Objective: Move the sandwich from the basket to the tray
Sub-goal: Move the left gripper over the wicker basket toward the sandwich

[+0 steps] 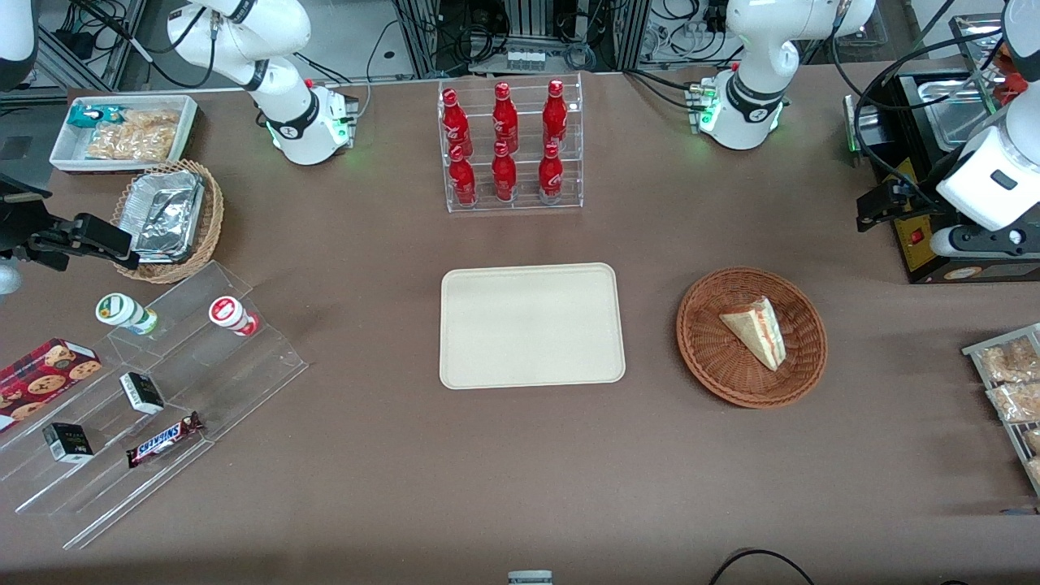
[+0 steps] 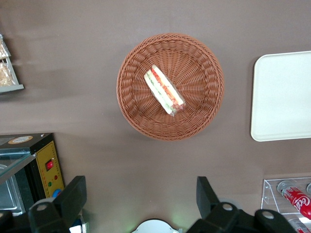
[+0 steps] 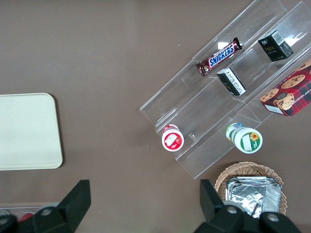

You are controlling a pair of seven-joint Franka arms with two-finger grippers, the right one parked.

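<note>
**Sandwich sits in basket, gripper up high w/ nothing in it**

The sandwich (image 1: 757, 331) is a small wedge of pale bread. A red and green stripe of filling runs along its cut side. It lies inside the round brown basket (image 1: 715, 366), near the middle, w/ its thin point toward the front edge of the table.

The basket stands on the brown table (image 1: 487, 471), just beside the flat cream tray (image 1: 532, 325), toward the working arm's end. Basket and tray do not touch. The tray has nothing on it.

The gripper (image 2: 141, 201) hangs well above the table, near that end's edge, by a black box w/ a red switch (image 1: 918, 240). Its two black fingers (image 2: 73, 196) are spread wide apart. They hold nothing and touch nothing. In the wrist view the basket w/ the sandwich shows past the fingertips, far below.

A clear rack of red bottles (image 1: 508, 146) stands farther from the front camera than the tray.
</note>
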